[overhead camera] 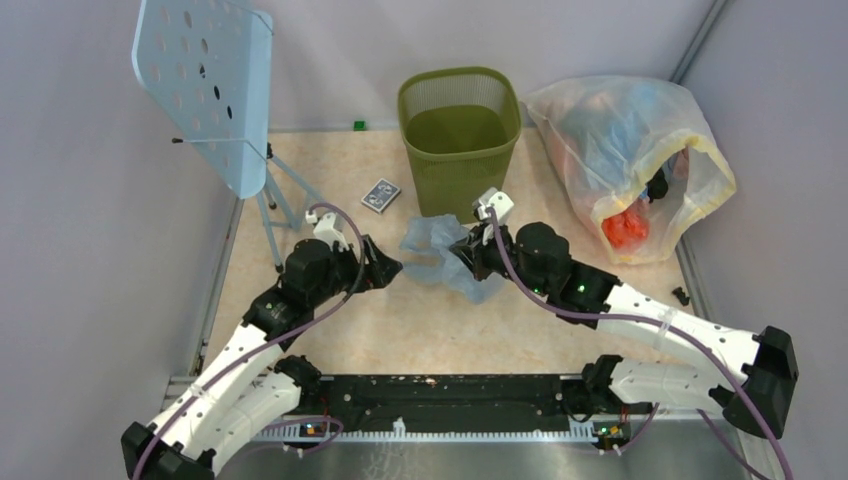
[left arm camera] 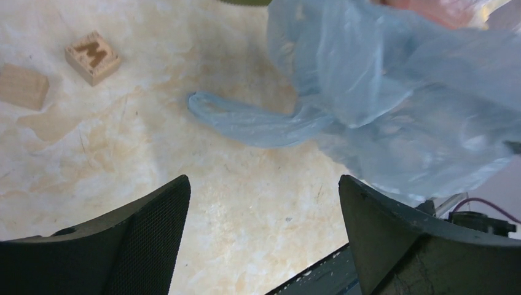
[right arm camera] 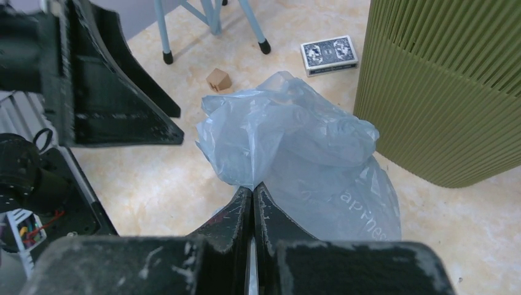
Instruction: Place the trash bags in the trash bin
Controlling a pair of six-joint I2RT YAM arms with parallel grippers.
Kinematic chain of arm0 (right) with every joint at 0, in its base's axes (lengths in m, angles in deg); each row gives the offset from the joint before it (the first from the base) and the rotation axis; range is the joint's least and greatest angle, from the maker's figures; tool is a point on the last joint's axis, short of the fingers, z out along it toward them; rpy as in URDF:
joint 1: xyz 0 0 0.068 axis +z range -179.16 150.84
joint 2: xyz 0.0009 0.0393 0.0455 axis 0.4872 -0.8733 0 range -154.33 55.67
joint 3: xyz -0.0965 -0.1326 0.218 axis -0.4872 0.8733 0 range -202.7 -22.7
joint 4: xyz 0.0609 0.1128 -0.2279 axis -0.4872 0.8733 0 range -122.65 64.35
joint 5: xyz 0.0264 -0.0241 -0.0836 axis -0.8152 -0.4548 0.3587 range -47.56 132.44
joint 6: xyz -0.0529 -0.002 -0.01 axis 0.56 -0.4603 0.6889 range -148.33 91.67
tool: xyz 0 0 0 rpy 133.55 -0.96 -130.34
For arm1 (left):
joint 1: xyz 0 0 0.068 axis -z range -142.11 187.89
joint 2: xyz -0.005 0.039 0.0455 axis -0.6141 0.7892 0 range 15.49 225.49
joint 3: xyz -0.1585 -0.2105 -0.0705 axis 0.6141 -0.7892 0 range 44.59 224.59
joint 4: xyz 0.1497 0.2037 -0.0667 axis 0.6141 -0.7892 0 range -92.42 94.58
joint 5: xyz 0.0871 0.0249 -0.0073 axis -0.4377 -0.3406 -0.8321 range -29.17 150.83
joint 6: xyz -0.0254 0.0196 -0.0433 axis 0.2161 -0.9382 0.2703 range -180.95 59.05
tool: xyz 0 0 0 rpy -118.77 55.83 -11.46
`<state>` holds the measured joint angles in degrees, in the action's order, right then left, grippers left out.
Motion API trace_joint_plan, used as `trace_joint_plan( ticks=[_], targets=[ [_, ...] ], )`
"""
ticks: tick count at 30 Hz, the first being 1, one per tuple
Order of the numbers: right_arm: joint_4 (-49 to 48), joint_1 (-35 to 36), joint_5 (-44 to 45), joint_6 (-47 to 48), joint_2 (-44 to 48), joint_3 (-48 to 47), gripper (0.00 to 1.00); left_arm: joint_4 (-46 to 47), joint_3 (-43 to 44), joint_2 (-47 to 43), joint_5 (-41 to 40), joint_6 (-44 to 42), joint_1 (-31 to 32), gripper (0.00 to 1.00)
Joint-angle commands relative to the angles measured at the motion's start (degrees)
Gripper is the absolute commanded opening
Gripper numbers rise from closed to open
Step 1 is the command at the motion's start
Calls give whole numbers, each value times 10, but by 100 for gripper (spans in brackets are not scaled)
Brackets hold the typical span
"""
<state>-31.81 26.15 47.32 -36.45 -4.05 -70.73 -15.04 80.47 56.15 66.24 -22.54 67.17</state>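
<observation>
Right gripper [right arm camera: 253,203] jaws clenched on the trash bag [right arm camera: 295,147], bunched just before the trash bin [overhead camera: 460,130]. Left gripper [left arm camera: 263,179] jaws wide apart, holding nothing, bag ahead. Left wrist view shows the M on a wooden block [left arm camera: 92,56]; right wrist view adds a card deck [right arm camera: 329,54]

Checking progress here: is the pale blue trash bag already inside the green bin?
No, the trash bag is outside the trash bin, just in front of its near wall.

Left hand [left arm camera: 263,183] spread wide, right hand [right arm camera: 253,188] — clamped
</observation>
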Motion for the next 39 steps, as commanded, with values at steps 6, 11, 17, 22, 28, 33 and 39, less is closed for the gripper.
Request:
trace_joint_plan(
  ticks=[6,11,17,22,28,33,39],
  targets=[
    [11,-11,12,-51,34,3,0,92,-73,-13,61,-27,-3,94],
    [20,-13,3,-69,35,-9,0,171,-114,-23,142,-65,-3,99],
    [23,-18,-10,-90,34,-20,0,267,-150,-18,181,-68,-2,99],
    [18,-17,-20,-96,30,-18,0,310,-150,-14,187,-66,-2,99],
    [13,-18,-29,-100,28,-14,0,312,-126,13,141,-60,-2,99],
    [11,-18,-38,-104,28,-11,0,332,-109,50,125,-50,-2,98],
    [12,-18,-39,-110,35,-1,0,364,-95,75,121,-40,-2,91]
  ],
)
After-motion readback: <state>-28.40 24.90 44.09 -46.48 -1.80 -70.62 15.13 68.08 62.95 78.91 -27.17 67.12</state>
